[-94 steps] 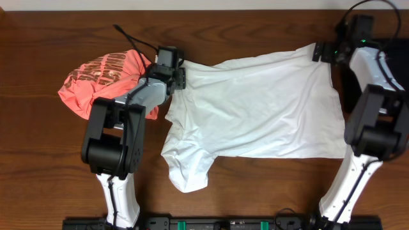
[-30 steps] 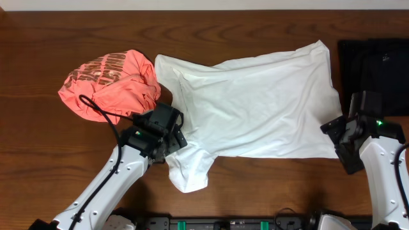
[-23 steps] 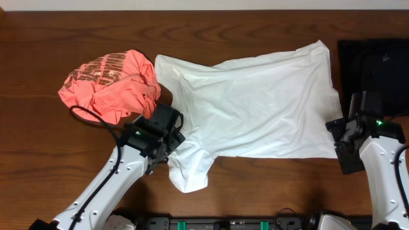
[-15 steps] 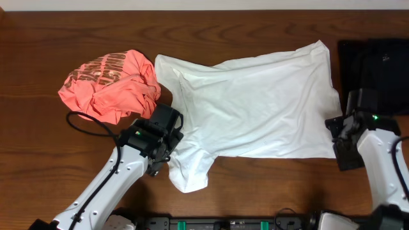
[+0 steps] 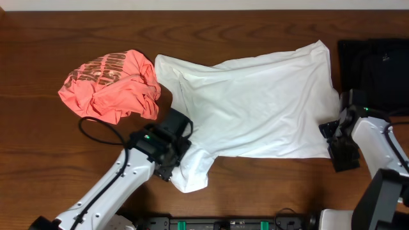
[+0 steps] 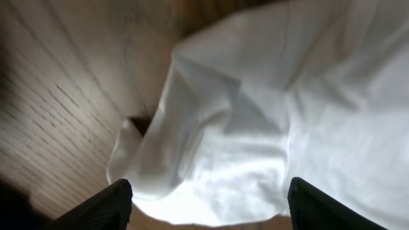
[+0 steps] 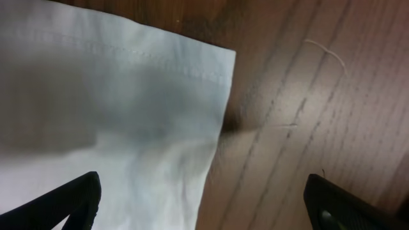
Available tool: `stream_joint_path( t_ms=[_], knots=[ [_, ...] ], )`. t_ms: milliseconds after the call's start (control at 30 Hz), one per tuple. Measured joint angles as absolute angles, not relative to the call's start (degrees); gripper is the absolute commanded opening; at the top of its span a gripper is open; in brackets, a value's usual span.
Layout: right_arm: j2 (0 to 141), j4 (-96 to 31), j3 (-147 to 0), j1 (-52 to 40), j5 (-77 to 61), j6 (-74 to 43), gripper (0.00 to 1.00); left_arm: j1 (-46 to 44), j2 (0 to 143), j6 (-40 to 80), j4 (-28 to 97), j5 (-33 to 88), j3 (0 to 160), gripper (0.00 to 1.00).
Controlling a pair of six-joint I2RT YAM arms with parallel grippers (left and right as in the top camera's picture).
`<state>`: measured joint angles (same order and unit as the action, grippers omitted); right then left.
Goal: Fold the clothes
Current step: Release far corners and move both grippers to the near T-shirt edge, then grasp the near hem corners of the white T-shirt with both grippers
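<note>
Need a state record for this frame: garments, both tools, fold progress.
white T-shirt: spread out mid-table, unfolded
coral-pink shirt: crumpled heap, touching the T-shirt's left edge
black garment: folded, far right of the table
left tool: open, above the rumpled sleeve
right tool: open, above the hem corner
fold progress: no fold made yet

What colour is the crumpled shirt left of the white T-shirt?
Coral-pink crumpled shirt with brownish lettering, clearest in the overhead view.
</note>
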<state>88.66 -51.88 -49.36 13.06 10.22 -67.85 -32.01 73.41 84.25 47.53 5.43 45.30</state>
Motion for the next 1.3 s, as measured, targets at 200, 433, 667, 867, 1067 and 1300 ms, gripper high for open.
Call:
stream_joint_path(
  t_ms=[200,433,667,867,1067,1300],
  knots=[
    [91.3,-50.2,-49.4,13.1,10.2,-67.9,0.99,-35.8,75.3,84.3,47.5,5.7,45.3,0.79],
    [95.5,-46.0,-49.5,13.1,10.1,-67.2,0.9,-36.6,77.0,84.2,47.5,5.7,45.3,0.79],
    [98.4,-44.1,-51.7,13.0,9.1,-66.3,0.57,-36.6,78.1,84.3,47.5,5.7,45.3,0.79],
    [100.4,-43.2,-53.3,13.0,7.9,-65.4,0.36,-36.6,78.1,84.2,47.5,5.7,45.3,0.79],
    [100.5,-43.6,-53.4,13.0,7.7,-63.8,0.45,-36.6,78.1,84.2,47.5,5.9,45.3,0.79],
    [99.2,-44.8,-52.9,13.1,9.1,-61.0,0.7,-36.6,78.1,81.8,47.6,6.8,45.3,0.99]
  ],
)
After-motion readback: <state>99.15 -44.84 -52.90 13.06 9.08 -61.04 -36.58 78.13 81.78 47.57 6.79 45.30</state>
